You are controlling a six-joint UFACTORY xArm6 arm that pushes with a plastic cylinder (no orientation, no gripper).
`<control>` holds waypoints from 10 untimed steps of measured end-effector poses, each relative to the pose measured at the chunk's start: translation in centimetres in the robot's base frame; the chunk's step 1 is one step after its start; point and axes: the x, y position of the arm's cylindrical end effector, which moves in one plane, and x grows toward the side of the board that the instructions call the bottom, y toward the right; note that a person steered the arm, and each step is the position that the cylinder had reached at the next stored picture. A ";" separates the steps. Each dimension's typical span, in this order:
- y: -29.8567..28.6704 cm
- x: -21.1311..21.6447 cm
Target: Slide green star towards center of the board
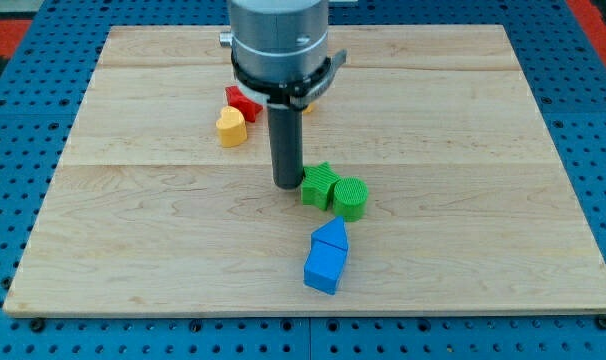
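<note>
End effector: no jaws on this rig, just a straight dark rod, so it can't open, close or hold anything. My tip [287, 185] sits on the tabletop, right up against the left side of the star, looks like touching.

Green star: the green star-shaped block [319, 185] is pretty much mid-tabletop already, maybe a hair toward the bottom edge.

Green neighbour: a round ribbed green block [350, 198] is pressed against the star's right side.

Progress: I'd call it nearly done. At most a tiny nudge is left, and from this side a push would shove both greens toward the right edge.

Other blocks: a blue house-shaped block [328, 257] lies toward the bottom edge; a yellow heart-ish block [231, 128] and a red block [241, 102] sit up toward the top edge, left of the rod. Something orange peeks out behind the arm, can't tell what.

Tabletop: light wooden board [483, 150].

Writing/brands: none I can read anywhere.
</note>
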 end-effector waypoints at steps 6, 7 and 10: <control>4.7 0.4; 5.8 2.4; 13.9 -5.7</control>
